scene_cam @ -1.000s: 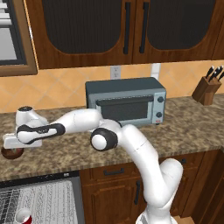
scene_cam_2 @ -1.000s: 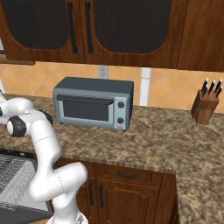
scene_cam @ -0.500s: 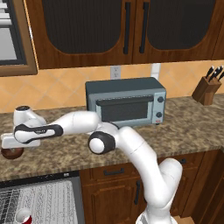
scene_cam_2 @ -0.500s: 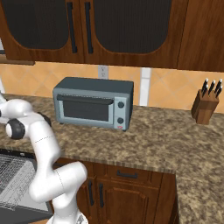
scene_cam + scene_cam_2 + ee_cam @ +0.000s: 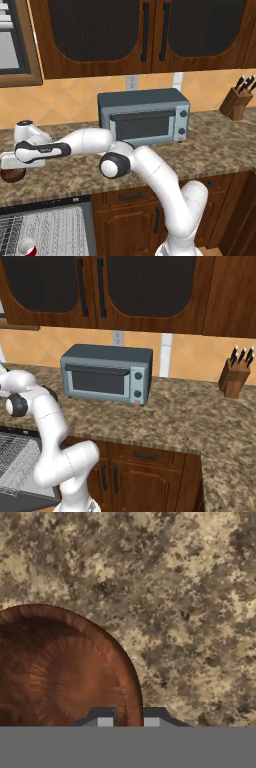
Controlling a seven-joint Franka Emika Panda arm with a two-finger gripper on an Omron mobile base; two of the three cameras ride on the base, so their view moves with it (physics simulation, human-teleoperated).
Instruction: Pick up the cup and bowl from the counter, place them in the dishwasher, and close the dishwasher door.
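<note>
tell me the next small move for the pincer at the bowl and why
Probably lift the bowl straight up off the counter. In the hand view the pincer has its fingertips close together astride the bowl's rim, so the grip looks made, and the cup already sits in the dishwasher rack.

I count one bowl (image 5: 12, 175), one cup (image 5: 26, 247), one toaster oven (image 5: 144, 116), one knife block (image 5: 236, 103) and one wall outlet (image 5: 132, 82), above one surface (image 5: 220, 145).
</note>
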